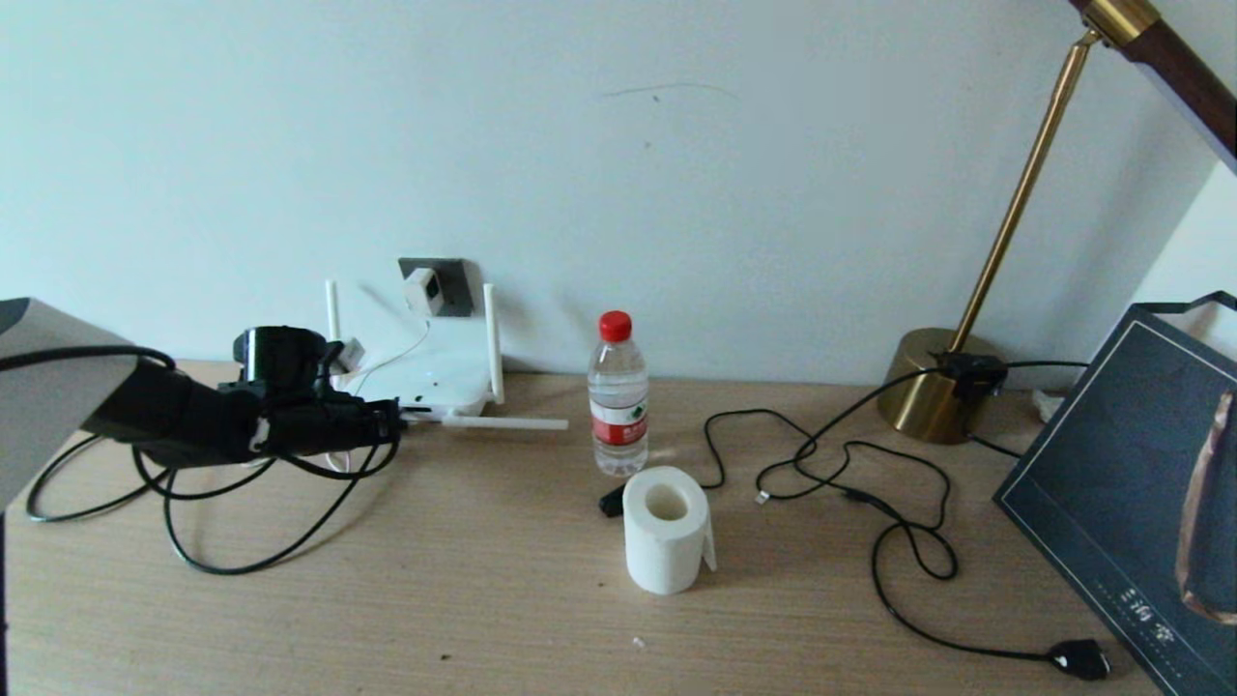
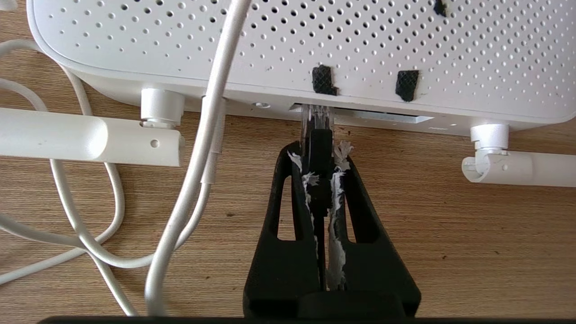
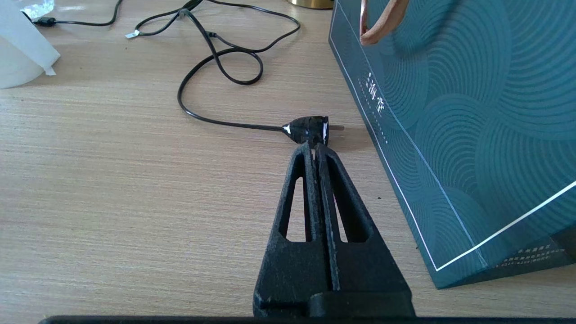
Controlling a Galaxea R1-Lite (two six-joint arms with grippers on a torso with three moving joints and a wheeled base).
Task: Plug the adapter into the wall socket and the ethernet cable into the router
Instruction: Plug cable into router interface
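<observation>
The white router (image 1: pixel 440 379) lies flat against the wall, with the dark wall socket (image 1: pixel 454 282) above it. The white adapter (image 1: pixel 422 289) sits in that socket, and its thin white cord (image 2: pixel 202 135) runs down over the router (image 2: pixel 360 45). My left gripper (image 1: pixel 394 425) is at the router's front edge, shut on the ethernet cable's black plug body (image 2: pixel 318 148). The plug's clear tip (image 2: pixel 316 118) is in a port. The black ethernet cable (image 1: pixel 242 556) loops on the table below the left arm. My right gripper (image 3: pixel 314 146) is shut on nothing, low over the table.
A water bottle (image 1: pixel 618 396) and a paper roll (image 1: pixel 665 530) stand mid-table. A brass lamp (image 1: pixel 933 387) stands at the back right; its black cord (image 1: pixel 899 527) ends in a black plug (image 3: pixel 308 129) just beyond my right fingertips. A dark teal bag (image 3: pixel 450 112) lies beside it.
</observation>
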